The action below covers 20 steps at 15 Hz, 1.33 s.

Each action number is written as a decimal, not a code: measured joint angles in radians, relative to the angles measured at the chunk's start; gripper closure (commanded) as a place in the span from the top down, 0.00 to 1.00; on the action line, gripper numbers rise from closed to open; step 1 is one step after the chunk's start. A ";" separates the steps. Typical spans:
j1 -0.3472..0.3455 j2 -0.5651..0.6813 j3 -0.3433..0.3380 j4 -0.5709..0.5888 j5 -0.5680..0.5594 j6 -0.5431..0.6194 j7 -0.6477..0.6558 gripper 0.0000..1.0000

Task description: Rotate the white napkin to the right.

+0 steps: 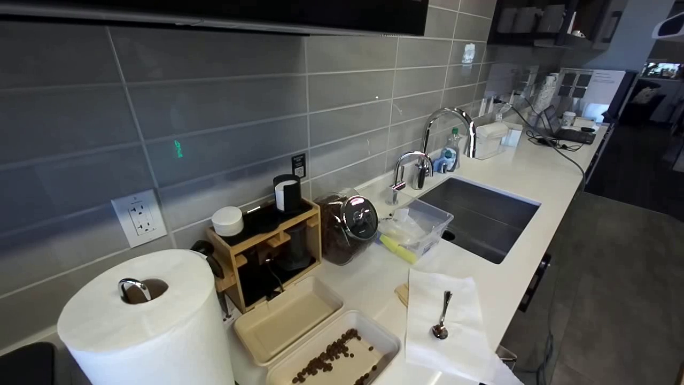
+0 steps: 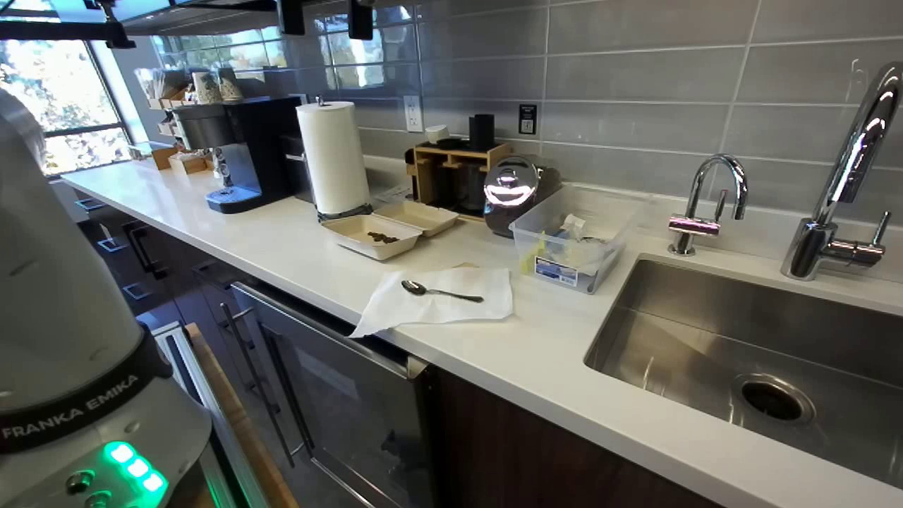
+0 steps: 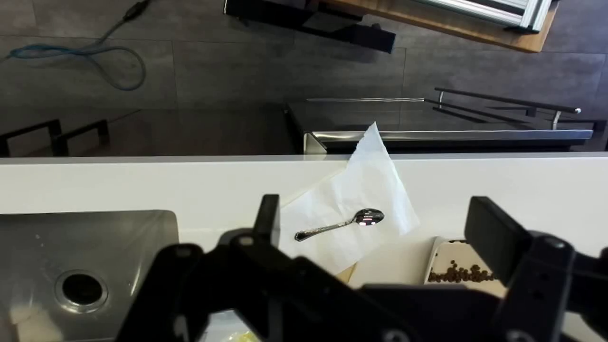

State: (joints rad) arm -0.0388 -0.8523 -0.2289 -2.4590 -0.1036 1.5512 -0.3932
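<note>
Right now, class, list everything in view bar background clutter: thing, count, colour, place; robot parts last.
Counter: 1, white, along wall
Napkin: 1, white, on counter, corner past front edge
Spoon: 1, silver, on napkin
Unclear item: 1, tan, poking from under napkin
Box: 1, beige, open on counter
Beans: many, brown, in box
Paper roll: 1, white, beside box
Sink: 1, grey, set into counter
Taps: 2, silver, behind sink
Soap bottle: 1, bluish, near taps
Bin: 1, clear, beside sink
Jar: 1, dark brown, beside bin
Rack: 1, wood and black, beside jar
Coffee machine: 1, mostly black, beside paper roll
Gripper: 1, black, open in wrist view
Arm: 1, pale grey, foreground of an exterior view
</note>
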 measured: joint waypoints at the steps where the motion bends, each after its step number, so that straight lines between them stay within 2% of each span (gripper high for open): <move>1: 0.000 0.000 0.000 0.000 0.000 0.000 0.000 1.00; 4: 0.000 0.012 -0.002 -0.009 0.027 0.016 0.038 1.00; 7: 0.004 0.058 0.004 -0.050 0.092 0.095 0.095 1.00; 13: 0.064 0.217 0.087 -0.160 0.219 0.401 0.137 1.00; 16: 0.102 0.303 0.148 -0.185 0.228 0.555 0.138 1.00; 20: 0.117 0.419 0.220 -0.187 0.203 0.734 0.139 1.00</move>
State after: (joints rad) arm 0.0782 -0.4335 -0.0089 -2.6464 0.0989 2.2857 -0.2539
